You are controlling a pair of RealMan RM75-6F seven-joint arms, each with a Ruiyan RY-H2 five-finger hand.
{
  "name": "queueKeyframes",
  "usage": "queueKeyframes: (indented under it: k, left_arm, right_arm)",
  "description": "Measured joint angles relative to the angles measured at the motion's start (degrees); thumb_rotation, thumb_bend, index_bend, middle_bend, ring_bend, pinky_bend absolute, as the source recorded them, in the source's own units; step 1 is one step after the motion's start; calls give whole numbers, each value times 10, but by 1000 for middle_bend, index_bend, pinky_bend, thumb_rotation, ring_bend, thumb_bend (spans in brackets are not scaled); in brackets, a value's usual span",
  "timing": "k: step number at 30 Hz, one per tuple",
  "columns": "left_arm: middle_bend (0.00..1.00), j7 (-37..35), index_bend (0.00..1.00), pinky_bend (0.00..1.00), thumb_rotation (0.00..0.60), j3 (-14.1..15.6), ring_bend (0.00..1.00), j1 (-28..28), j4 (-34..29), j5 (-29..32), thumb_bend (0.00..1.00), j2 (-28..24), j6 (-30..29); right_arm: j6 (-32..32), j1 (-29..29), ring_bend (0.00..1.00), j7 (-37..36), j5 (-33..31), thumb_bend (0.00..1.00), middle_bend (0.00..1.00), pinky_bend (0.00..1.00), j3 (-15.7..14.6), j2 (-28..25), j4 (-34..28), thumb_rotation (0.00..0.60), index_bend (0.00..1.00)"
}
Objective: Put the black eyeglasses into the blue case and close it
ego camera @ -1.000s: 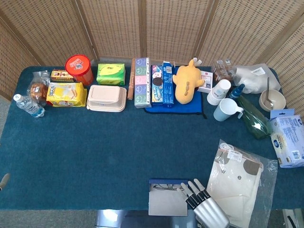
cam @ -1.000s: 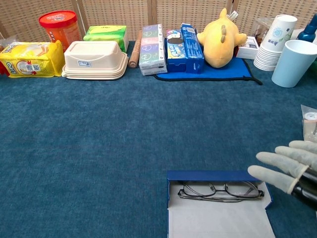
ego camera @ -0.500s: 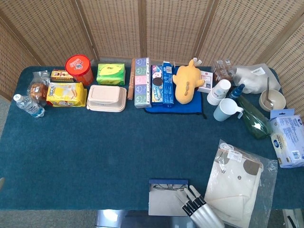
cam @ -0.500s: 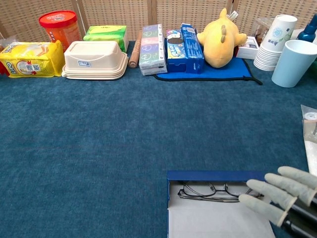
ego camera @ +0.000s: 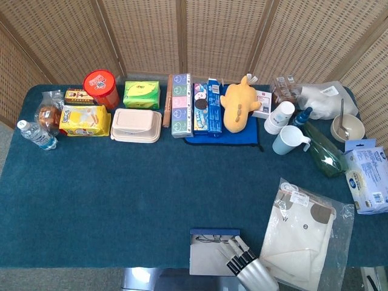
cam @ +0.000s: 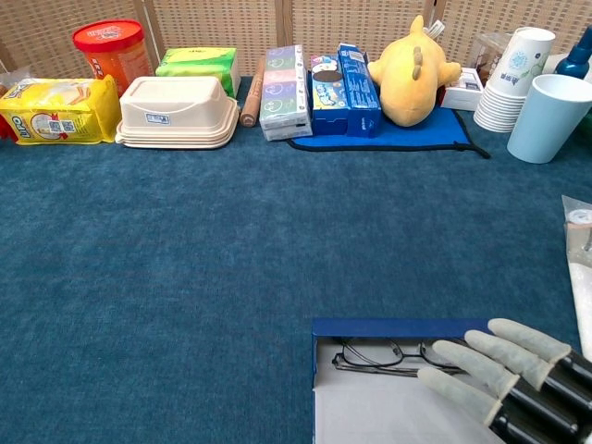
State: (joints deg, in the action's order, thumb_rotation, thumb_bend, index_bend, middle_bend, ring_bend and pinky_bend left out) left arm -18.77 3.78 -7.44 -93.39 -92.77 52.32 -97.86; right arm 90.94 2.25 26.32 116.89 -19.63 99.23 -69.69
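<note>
Thin wire-framed eyeglasses (cam: 393, 357), rectangular blue case (cam: 398, 328)

black eyeglasses (cam: 384, 356) inside open blue case (cam: 398, 327).

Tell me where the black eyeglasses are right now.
The black eyeglasses lie inside the open blue case at the near edge of the table, right of centre in the chest view, with the right hand reaching over their right end.
</note>
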Motion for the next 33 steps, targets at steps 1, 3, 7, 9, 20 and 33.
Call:
queueKeyframes:
  k: [1,3,7,9,20,33]
  left_arm:
    - [0,0,0,0,600,0,0,-1,1,0,319,0,-1]
    - [0,-1,0,0,600,0,0,-2,2,-1,318,-1,-2]
    - [0,-4,0,0,600,1,0,-5,5,0,319,-1,-3]
    - [0,-5,0,0,600,1,0,-6,6,0,320,0,-4]
    - [0,-13,0,0,600,2,0,-11,15,2,319,1,-5]
    - [0,-19,0,0,600,1,0,-11,24,9,318,9,7]
  right_arm:
    - [0,0,0,-4,3,22,0,58,2,4,4,600,0]
    - [0,0,0,-7,6,22,0,58,5,9,8,600,0]
    - [1,2,0,-15,12,20,0,58,12,21,14,600,0]
    - [1,3,0,-18,15,19,0,59,16,26,18,600,0]
    - [3,19,0,-36,25,18,31,68,43,44,15,600,0]
    - [1,43,52,-52,7,84,98,105,87,51,12,600,187]
